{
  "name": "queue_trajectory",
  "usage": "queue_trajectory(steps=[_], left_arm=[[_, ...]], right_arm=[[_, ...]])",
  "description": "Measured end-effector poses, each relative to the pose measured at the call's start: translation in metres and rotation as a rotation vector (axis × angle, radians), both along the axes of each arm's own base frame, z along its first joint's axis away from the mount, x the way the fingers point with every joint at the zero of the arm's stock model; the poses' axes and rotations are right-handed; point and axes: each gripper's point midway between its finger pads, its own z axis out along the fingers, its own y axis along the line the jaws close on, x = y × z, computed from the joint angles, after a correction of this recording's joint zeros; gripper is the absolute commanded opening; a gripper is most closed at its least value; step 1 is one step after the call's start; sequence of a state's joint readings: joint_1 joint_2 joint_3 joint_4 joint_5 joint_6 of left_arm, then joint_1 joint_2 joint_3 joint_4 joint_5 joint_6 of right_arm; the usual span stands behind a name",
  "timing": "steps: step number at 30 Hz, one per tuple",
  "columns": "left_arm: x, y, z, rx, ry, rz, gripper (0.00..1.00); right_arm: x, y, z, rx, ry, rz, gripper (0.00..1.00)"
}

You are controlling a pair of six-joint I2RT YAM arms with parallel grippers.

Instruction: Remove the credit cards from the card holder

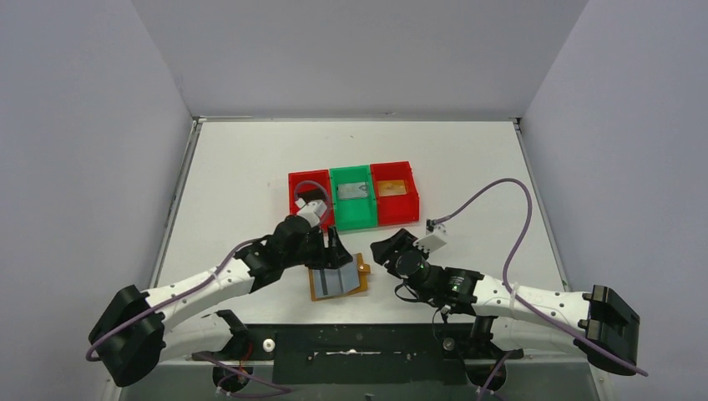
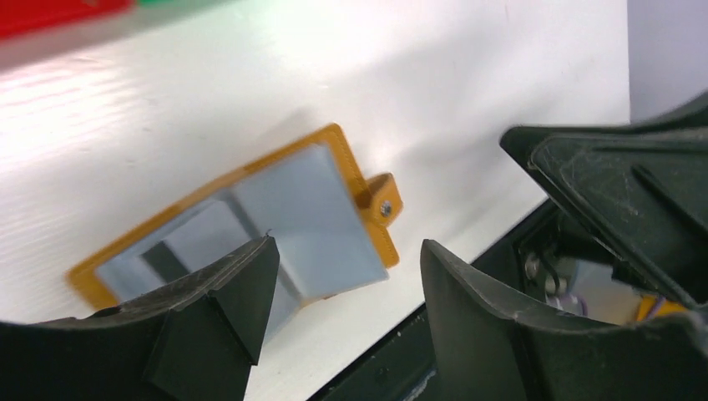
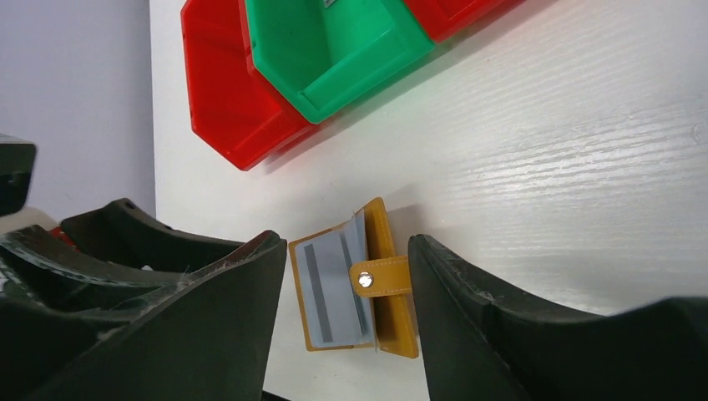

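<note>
White table [image 1: 250,167] holds the flat orange-tan card holder [image 1: 338,280], spread open so it can be emptied. Left hand [image 2: 346,244] and right hand [image 3: 346,241] hang open near it, gripping nothing.

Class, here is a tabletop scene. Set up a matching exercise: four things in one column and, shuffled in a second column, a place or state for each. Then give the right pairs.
Things
1. card holder
2. green bin
3. right-hand red bin
4. left pincer

Places or states
A. holds a tan card
B. stands open, gripping nothing
C. lies open on the white table, near its front edge
D. holds a grey card

Pairs: 1-C, 2-D, 3-A, 4-B
</note>
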State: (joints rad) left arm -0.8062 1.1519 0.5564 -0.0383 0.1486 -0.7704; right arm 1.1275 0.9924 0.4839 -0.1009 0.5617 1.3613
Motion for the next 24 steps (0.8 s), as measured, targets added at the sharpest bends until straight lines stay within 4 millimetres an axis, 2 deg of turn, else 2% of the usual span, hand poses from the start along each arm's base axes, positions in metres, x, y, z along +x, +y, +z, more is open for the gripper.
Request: queue_trajectory(steps=[2, 6, 8, 10, 11, 14, 16, 18, 21, 24], left_arm=[[0.008, 0.013, 0.006, 0.019, -0.028, 0.065, 0.66], [0.026, 0.051, 0.013, 0.061, -0.067, 0.254, 0.7], [0.031, 0.072, 0.013, 0.086, -0.077, 0.346, 0.8], [0.032, 0.09, 0.01, 0.112, -0.077, 0.412, 0.88], [0.031, 0.098, 0.009, 0.124, -0.077, 0.443, 0.9], [0.027, 0.114, 0.01, 0.141, -0.08, 0.503, 0.92], [0.025, 0.12, 0.014, 0.134, -0.084, 0.524, 0.93], [0.021, 0.124, 0.016, 0.121, -0.081, 0.543, 0.93], [0.017, 0.129, 0.012, 0.11, -0.069, 0.561, 0.93], [0.012, 0.134, 0.004, 0.111, -0.05, 0.579, 0.94]], right_arm=[[0.0, 0.001, 0.001, -0.006, -0.007, 0.008, 0.69], [0.003, -0.001, 0.004, -0.013, -0.023, -0.004, 0.75], [0.006, -0.006, 0.006, -0.029, -0.04, -0.024, 0.77], [0.009, -0.009, 0.012, -0.041, -0.067, -0.032, 0.83], [0.009, -0.01, 0.016, -0.046, -0.083, -0.026, 0.95], [0.011, -0.002, 0.036, -0.012, -0.151, 0.022, 1.0], [0.011, 0.005, 0.045, 0.033, -0.178, 0.056, 0.96], [0.009, 0.013, 0.044, 0.063, -0.186, 0.096, 0.91], [0.008, 0.024, 0.032, 0.055, -0.16, 0.145, 0.79], [0.006, 0.044, 0.011, -0.004, -0.1, 0.215, 0.69]])
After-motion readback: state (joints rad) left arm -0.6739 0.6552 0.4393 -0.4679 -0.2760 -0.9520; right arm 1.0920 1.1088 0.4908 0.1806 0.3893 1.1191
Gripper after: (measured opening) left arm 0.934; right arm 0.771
